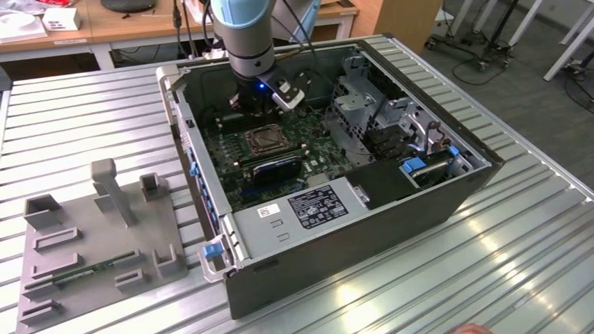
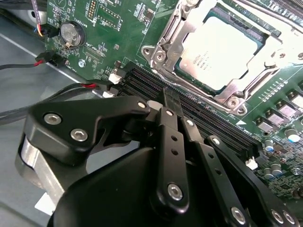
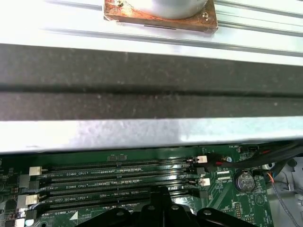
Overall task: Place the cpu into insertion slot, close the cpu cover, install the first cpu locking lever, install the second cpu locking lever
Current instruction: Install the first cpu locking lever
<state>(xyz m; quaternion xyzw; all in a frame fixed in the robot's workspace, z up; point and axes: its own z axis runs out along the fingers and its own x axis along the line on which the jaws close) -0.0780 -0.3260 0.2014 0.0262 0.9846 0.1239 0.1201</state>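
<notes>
Cpu (image 2: 218, 52) seated in insertion slot (image 2: 158, 56), cpu cover (image 2: 246, 87) down; hand (image 2: 171, 101) pinched narrow, empty, over mem slots (image 2: 199, 113).

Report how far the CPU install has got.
Done: the chip sits seated, and the cover frame looks folded down over its edges. In hand: nothing; the claw is shut and empty above the memory slots. Left: the locking levers; I cannot tell whether either is latched.

Exterior view: fixture tray (image 1: 93, 243) on table (image 1: 519, 278) at 9 o'clock of computer case (image 1: 371, 229); insertion slot (image 1: 263, 140) inside case.
</notes>
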